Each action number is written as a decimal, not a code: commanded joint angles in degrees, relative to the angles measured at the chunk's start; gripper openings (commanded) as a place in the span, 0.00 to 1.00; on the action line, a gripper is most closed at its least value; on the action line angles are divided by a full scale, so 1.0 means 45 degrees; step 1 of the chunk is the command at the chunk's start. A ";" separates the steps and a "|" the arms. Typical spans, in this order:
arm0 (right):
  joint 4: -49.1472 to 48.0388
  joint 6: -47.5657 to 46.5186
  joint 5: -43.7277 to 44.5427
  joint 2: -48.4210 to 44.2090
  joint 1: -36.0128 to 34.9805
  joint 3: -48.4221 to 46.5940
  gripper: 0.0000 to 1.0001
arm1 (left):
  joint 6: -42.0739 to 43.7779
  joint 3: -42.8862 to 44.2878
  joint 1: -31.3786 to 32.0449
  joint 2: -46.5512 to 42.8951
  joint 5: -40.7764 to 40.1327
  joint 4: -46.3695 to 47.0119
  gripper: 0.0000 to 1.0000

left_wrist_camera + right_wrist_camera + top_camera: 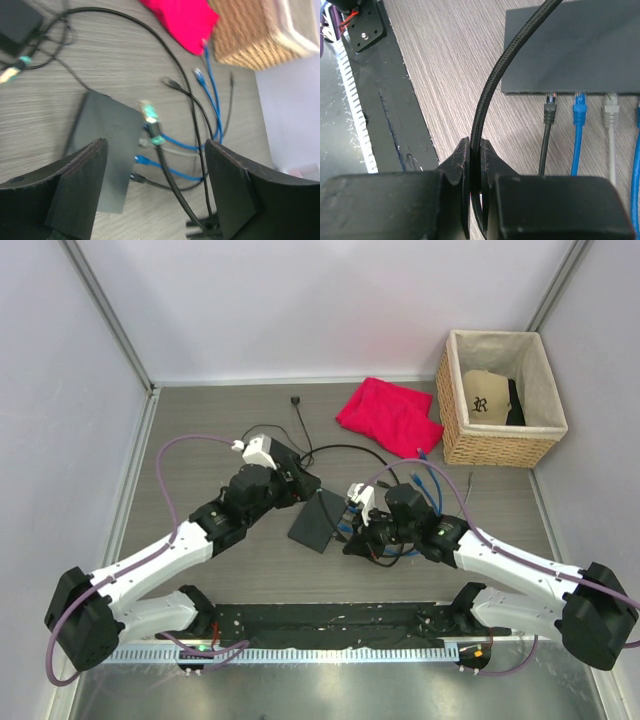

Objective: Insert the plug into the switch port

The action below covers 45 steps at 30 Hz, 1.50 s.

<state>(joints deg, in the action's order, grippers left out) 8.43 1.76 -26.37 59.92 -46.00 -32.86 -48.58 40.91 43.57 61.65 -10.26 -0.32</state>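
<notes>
Right now your switch (318,521) lies flat at mid-table between the arms. Its long axis runs diagonally from near-left to far-right, and its socket edge faces the right arm. Your left gripper (155,146) hangs above it, fingers spread wide. Your right gripper (475,150) pinches the black braided cable (492,85). The plug (154,131) is up in the air near your left gripper's open fingers; it is not seated.

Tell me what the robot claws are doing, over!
Left claw open, near the switch. Right claw shut on black braided cable. Plugged cables crowd its edge.
</notes>
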 commanded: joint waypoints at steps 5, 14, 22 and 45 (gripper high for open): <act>-0.0642 -0.1035 -0.0507 -0.0055 -0.0013 -0.0197 0.01 | -0.1549 0.1610 -0.0718 0.1299 -0.0319 -0.1119 0.76; -0.0330 -0.1406 0.0137 0.0161 -0.0305 -0.0412 0.01 | -0.1277 0.3037 -0.0718 0.2588 0.0132 -0.2916 0.63; 0.0080 -0.1719 0.0937 0.0297 -0.0793 -0.0666 0.01 | -0.0826 0.3976 -0.0718 0.3936 0.0444 -0.4050 0.45; -0.4272 0.2400 0.1895 -0.0640 -0.1302 -0.0100 0.71 | -0.1975 -0.1021 -0.0718 0.0696 0.1673 0.3562 0.00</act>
<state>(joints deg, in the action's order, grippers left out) 2.11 4.49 -17.32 59.94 -52.01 -33.41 -53.78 40.16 40.36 67.35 -5.21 0.05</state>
